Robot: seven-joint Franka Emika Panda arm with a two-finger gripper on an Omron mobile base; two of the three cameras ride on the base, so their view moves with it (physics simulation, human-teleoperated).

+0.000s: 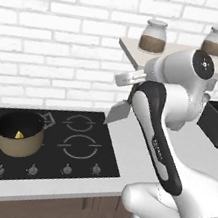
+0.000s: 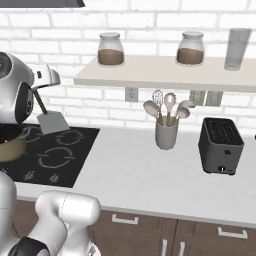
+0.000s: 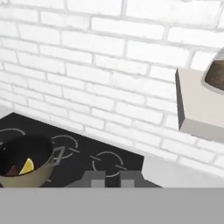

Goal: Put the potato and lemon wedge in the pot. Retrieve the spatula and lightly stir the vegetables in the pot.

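The tan pot [image 1: 19, 136] stands on the black cooktop [image 1: 81, 149]. Inside it lies the yellow lemon wedge [image 1: 19, 135]. In the hand view the pot [image 3: 33, 177] is at lower left, holding the lemon wedge [image 3: 27, 166] and a dim brown lump beside it, the potato [image 3: 13, 169]. My gripper [image 1: 134, 85] hangs in the air well right of the pot, above the cooktop's back right corner. It is shut on the thin handle of the spatula [image 1: 118, 112], whose flat grey blade [image 2: 52, 121] points down. The arm hides part of the pot [image 2: 10, 149].
A grey utensil cup [image 2: 166, 134] with spoons and a whisk stands on the white counter, with a black toaster [image 2: 220, 145] to its right. A wall shelf [image 2: 165, 75] with two jars and a glass hangs just right of my hand. The brick wall is close behind.
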